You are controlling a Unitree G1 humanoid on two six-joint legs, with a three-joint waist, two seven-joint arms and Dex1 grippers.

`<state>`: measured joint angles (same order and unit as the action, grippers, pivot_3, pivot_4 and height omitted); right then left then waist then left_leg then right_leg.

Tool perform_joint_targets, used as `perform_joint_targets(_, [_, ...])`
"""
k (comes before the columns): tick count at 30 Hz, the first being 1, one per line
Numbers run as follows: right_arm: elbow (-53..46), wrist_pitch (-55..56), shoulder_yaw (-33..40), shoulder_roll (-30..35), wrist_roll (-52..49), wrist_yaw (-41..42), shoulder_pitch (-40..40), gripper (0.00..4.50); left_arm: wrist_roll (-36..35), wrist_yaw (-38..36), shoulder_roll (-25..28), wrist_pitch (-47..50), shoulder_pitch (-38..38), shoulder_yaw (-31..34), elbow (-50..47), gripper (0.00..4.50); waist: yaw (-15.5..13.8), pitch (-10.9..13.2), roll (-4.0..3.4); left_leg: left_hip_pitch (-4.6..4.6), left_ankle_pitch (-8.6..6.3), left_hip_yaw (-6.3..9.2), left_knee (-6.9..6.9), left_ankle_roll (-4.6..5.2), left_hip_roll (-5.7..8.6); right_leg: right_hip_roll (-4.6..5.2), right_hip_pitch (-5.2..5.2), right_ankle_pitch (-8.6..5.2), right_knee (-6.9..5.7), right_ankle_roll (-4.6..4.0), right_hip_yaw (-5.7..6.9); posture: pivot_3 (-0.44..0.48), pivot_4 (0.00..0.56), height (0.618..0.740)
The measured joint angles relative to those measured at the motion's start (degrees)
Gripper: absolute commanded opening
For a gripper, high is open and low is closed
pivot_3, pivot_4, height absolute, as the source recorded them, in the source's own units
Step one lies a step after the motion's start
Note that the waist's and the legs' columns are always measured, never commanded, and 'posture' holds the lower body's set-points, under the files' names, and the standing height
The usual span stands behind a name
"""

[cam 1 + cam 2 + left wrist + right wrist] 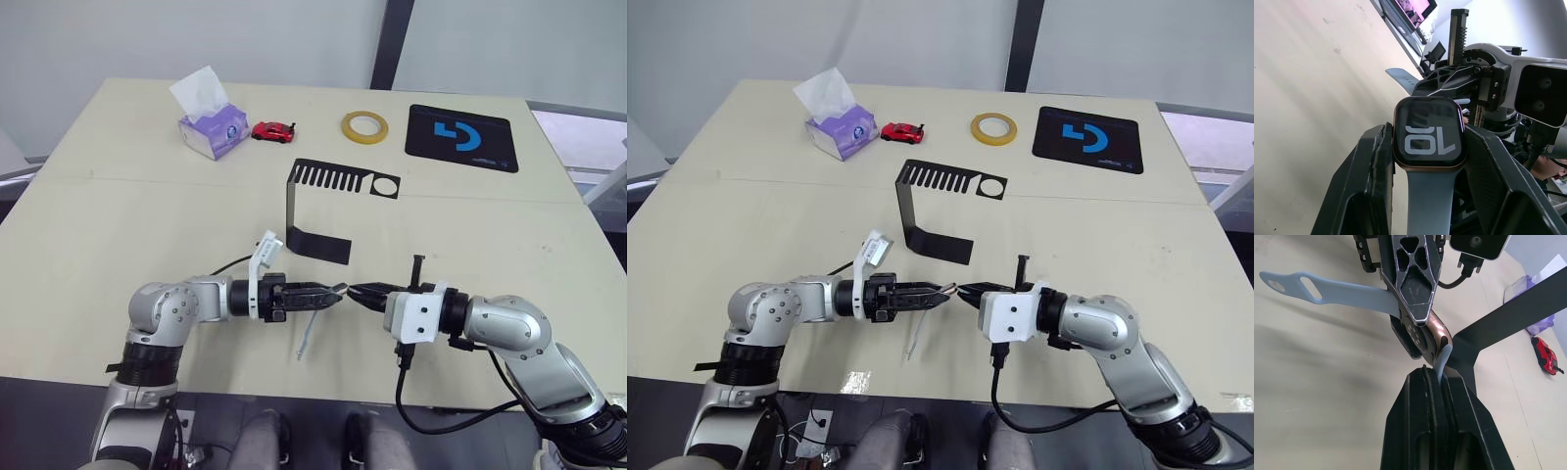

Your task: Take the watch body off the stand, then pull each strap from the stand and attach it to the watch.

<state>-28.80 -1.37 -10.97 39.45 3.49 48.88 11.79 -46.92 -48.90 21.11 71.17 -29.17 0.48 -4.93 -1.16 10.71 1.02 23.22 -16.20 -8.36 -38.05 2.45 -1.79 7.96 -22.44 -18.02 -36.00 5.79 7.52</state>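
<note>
Both arms meet low over the near edge of the worktop [118, 196], tips almost touching.

Left gripper [328, 294]: jaws clenched on the watch body [1429, 133], 1 finger on each side of the case. In the left wrist view the screen faces the camera and shows light digits. 1 strap [308, 333] is already joined to the case; it hangs from the left gripper down toward the worktop, its slotted free end well out to the side in the right wrist view.

Right gripper [361, 292]: jaws clamped on the second strap [1444, 357]. Its pale blue-grey end rises from between the 2 black fingers and meets the copper-coloured edge of the case. I cannot tell whether it is seated in the slot.

The stand [318, 211] sits upright mid-worktop, just beyond the grippers, top plate bare, comb slots and round hole visible.

Far side of the worktop: tissue box [211, 127], red toy car [273, 130], tape roll [364, 126], black mouse pad [462, 137].
</note>
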Motion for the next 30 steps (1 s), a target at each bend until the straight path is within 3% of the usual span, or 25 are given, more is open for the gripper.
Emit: perform_joint_targets(30, [0.9,1.3,0.0,1.5,0.3,2.4,0.6,0.0,0.0,-0.6,1.5,0.1,-0.6,-2.2,-1.1,1.69,0.0,0.0,0.0,0.0,0.0,0.0,0.0,0.0,0.0,0.0,0.0,0.0,0.0,0.0,0.0,0.0,0.15,0.74])
